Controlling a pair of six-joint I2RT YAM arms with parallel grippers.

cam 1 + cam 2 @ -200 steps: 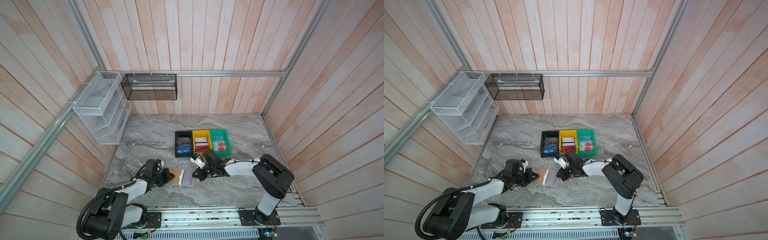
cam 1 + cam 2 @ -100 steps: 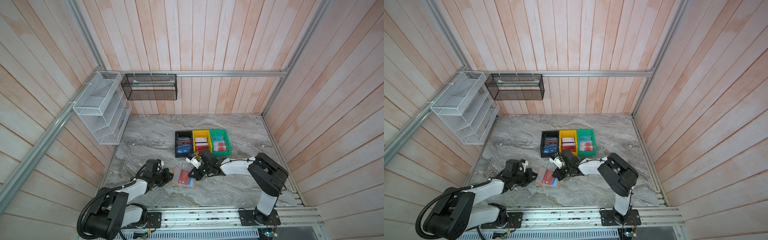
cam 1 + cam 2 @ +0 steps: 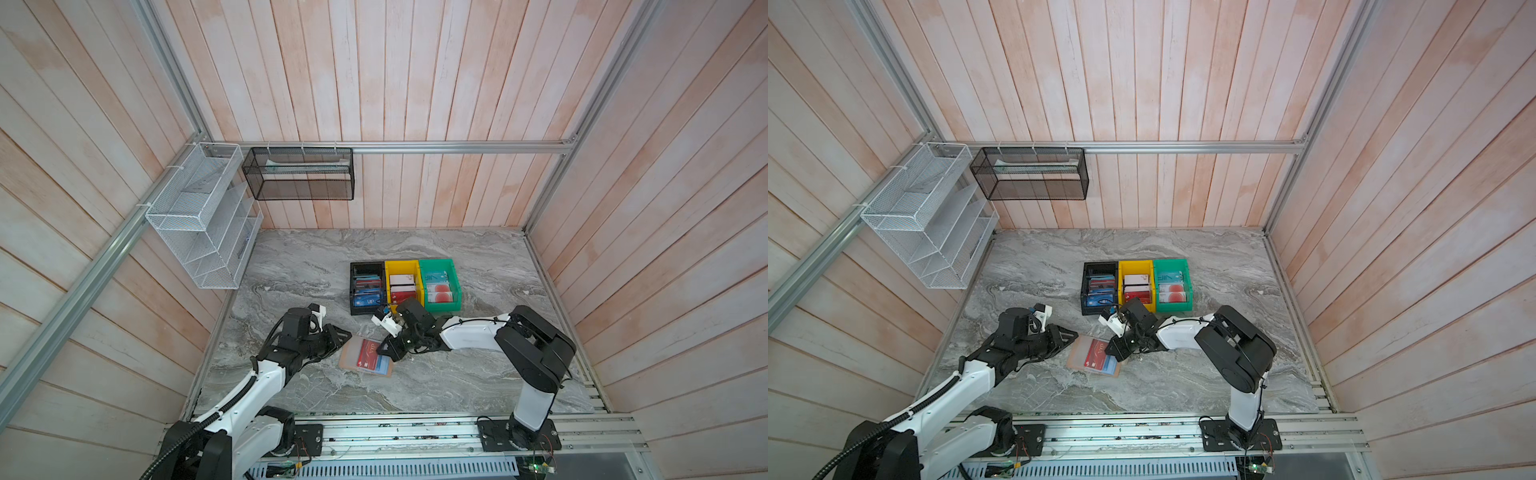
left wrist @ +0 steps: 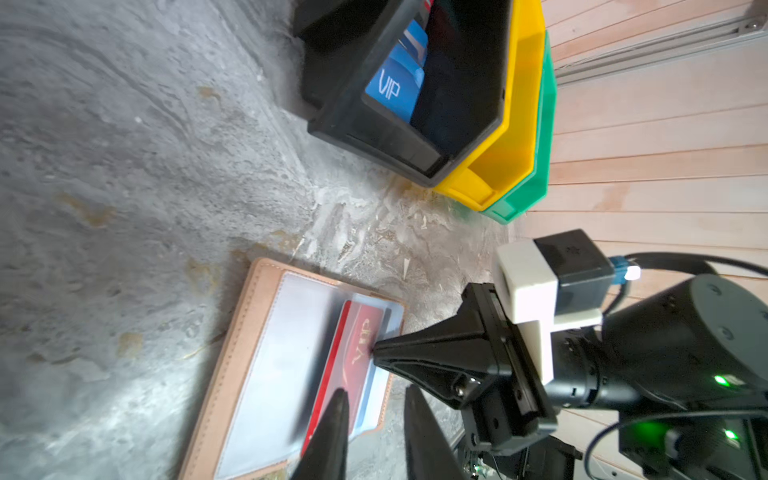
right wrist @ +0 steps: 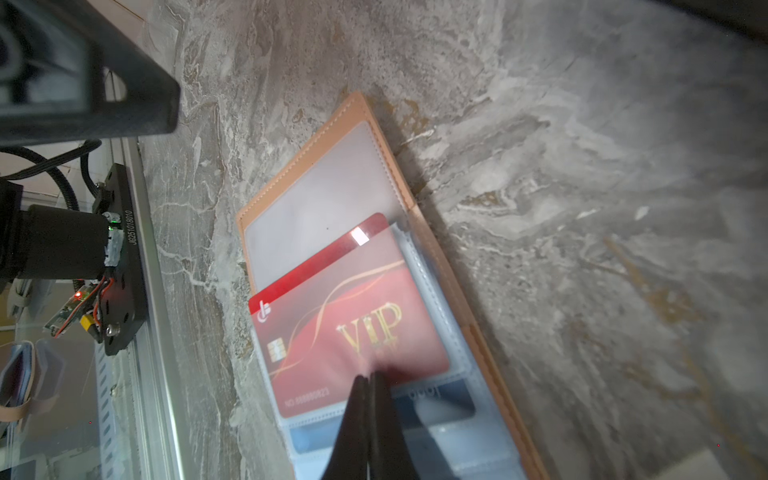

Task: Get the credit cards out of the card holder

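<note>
A: Where's the holder [image 3: 347, 354] [image 3: 1076, 353]?
B: Flat on the table [image 3: 457, 374], lying open w/ clear sleeves up, betw. the two grippers. It's in front of the black bin [image 3: 365, 264] & yellow bin [image 3: 401, 262], apart from both. The green bin [image 3: 436, 261] is next along the row.

A: Cards?
B: The red card [image 5: 345, 328] [image 3: 368, 351], gold "VIP" on it, lies on the open page. Most of it is under its sleeve. One long edge & a corner stick out bare over the empty sleeve beside it. A blue card [image 5: 440, 399] sits under it in another sleeve, mostly covered.

A: R gripper [image 5: 371, 380] [image 4: 376, 353]?
B: Jaws closed tight, no gap seen in the right wrist view. The tips are on the red card, right by the "VIP". Pinching it or just pressing, can't tell; it's blurred there.

A: L gripper [image 4: 374, 390] [image 3: 347, 332]?
B: Open a bit, w/ a narrow gap betw. the fingers [image 4: 332, 424] & nothing in it. In both top views its tips are just beside the holder's edge on the L arm's side. In the left wrist view the fingers hang over the holder's end by the red card. Touching or not, can't tell.

A: Bins?
B: All 3 have cards in them.
</note>
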